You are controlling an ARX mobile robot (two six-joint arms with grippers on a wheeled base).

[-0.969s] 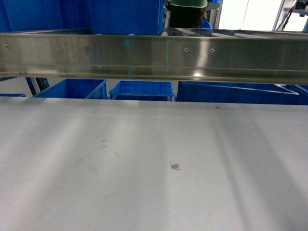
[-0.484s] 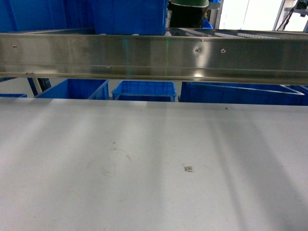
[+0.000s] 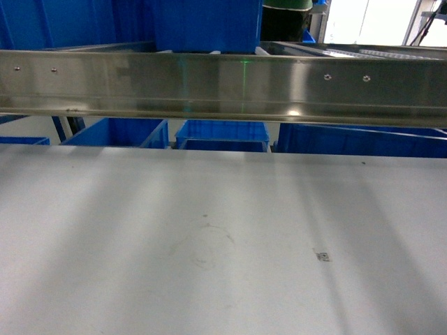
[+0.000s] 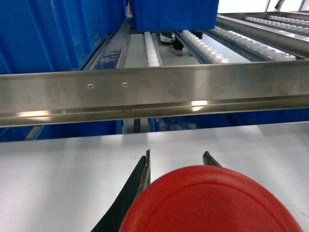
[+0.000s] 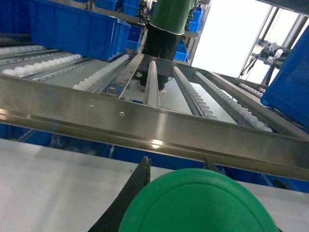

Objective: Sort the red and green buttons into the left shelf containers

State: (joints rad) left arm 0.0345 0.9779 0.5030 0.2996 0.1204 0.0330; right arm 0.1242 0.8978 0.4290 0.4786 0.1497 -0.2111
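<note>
The red button [image 4: 212, 203] fills the bottom of the left wrist view, its wide cap between the two dark fingers of my left gripper [image 4: 177, 153], which is shut on it over the white table. In the right wrist view the green button [image 5: 198, 203] sits the same way in my right gripper [image 5: 176, 162], shut on it. Large blue bins, the left shelf containers [image 3: 63, 21], stand on the roller shelf behind the steel rail [image 3: 223, 84]; one more blue bin [image 4: 43, 34] shows at the right edge of the right wrist view. Neither gripper appears in the head view.
The white table [image 3: 140, 244] runs up to the steel rail. Lower blue bins [image 3: 222, 134] sit under the rail behind the table. A person in green with dark trousers [image 5: 164, 29] stands beyond the roller tracks [image 5: 152, 82]. A small square mark [image 3: 323, 256] lies on the table.
The head view has swung to the left: the table mark, the rail screws and the bins have all slid to the right in the frame.
</note>
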